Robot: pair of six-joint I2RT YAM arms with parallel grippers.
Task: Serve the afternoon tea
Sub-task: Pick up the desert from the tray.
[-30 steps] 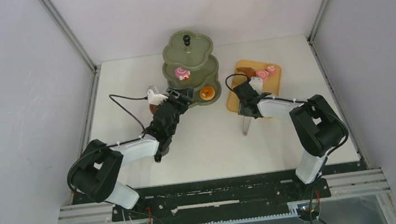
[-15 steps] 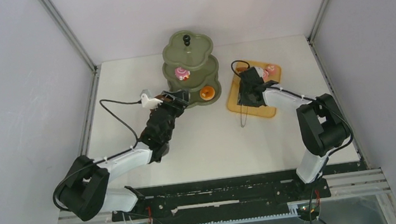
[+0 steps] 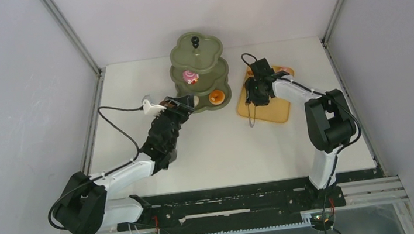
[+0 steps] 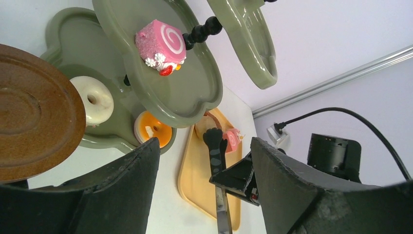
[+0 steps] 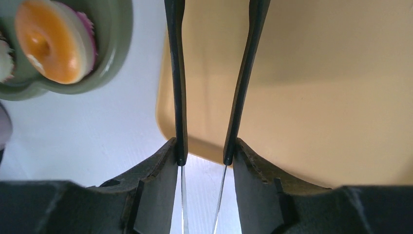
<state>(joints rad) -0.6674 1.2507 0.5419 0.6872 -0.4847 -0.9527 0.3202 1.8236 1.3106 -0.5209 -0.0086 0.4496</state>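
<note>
The olive-green three-tier stand (image 3: 197, 59) holds a pink swirl cake (image 3: 189, 76) on its middle tier and an orange donut (image 3: 216, 97) on the bottom tier. The left wrist view shows the cake (image 4: 160, 46), the orange donut (image 4: 153, 130) and a white donut (image 4: 92, 100). My left gripper (image 3: 183, 102) is open at the stand's near-left side. A brown saucer (image 4: 34, 126) sits close beside its left finger; I cannot tell if they touch. My right gripper (image 3: 259, 85) is shut on the black tongs (image 3: 251, 116) over the orange tray (image 3: 274, 109). The tongs' tips (image 4: 213, 139) reach a brown bun (image 4: 202, 124) and a pink cake (image 4: 234, 140).
Grey walls and metal posts close in the table at left, right and back. The stand's bottom tier (image 5: 112, 44) lies just left of the tray's near corner (image 5: 168, 117). The tongs' arms (image 5: 178, 73) stand slightly apart between my right fingers. The left arm's cable (image 3: 116, 112) loops over the table.
My right gripper has carried the tongs forward along the tray toward its far end. My left arm has swung its elbow out to the left, its gripper staying at the stand's near-left side.
</note>
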